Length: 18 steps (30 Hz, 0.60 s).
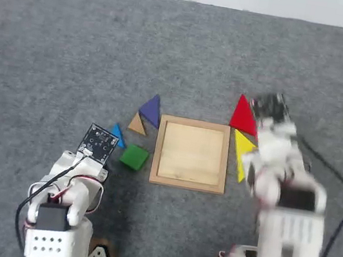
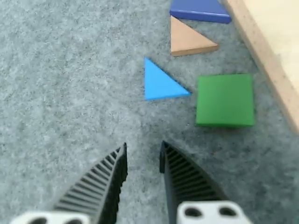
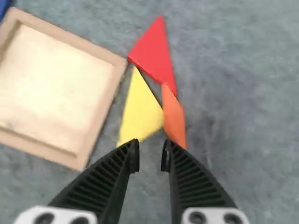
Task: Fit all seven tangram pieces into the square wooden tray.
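A: Grey carpet covers the whole table; where does the tray sit?

B: Middle of the high view, a little below centre; the tray (image 1: 187, 184) shows bare wood inside.

A: And the pieces?

B: All lie on the carpet around it; left of the tray are the dark blue piece (image 1: 151, 110) and the tan triangle (image 1: 137, 124) just beside it, then the light blue triangle (image 1: 117, 134) and the green square (image 1: 134, 157) near the tray's lower left corner; right of it, the red triangle (image 1: 244, 116) above the yellow triangle (image 1: 242, 149), their corners touching; the orange piece (image 3: 173, 116) lies against those two.

A: The tools?

B: The left gripper (image 2: 143, 148) hangs over carpet near the light blue triangle and green square, jaws a narrow gap apart, holding nothing; the right gripper (image 3: 149, 143) is likewise narrow and empty, its tips just short of the yellow and orange pieces.
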### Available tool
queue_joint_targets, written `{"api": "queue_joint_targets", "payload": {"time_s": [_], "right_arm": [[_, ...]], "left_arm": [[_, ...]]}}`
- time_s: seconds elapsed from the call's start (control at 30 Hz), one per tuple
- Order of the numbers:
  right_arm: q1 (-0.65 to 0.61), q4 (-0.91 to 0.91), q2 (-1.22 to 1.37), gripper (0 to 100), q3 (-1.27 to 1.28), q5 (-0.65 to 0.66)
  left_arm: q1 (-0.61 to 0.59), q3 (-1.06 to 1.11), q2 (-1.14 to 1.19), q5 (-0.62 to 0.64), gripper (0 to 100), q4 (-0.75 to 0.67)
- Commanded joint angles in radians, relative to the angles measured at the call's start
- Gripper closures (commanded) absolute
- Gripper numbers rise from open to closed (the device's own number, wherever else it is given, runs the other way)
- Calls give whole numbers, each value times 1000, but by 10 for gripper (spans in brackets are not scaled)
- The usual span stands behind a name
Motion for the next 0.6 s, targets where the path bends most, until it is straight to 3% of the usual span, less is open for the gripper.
{"api": "queue_joint_targets", "payload": {"time_s": [0.0, 0.13, 0.27, 0.43, 0.57], "right_arm": [[-59, -25, 429, 892, -307, -81], [-96, -39, 748, 887, -509, -189], [-88, -97, 932, 786, -663, -222], [-102, -125, 1082, 660, -787, -84], [-116, -159, 1218, 640, -833, 37]], "left_arm": [[-6, -7, -20, -12, 892, -12], [-6, -7, -20, -12, 892, -12], [-6, -7, -20, -14, 892, -12], [-6, -7, -20, -14, 892, -11], [-6, -7, -20, -14, 892, -11]]}}
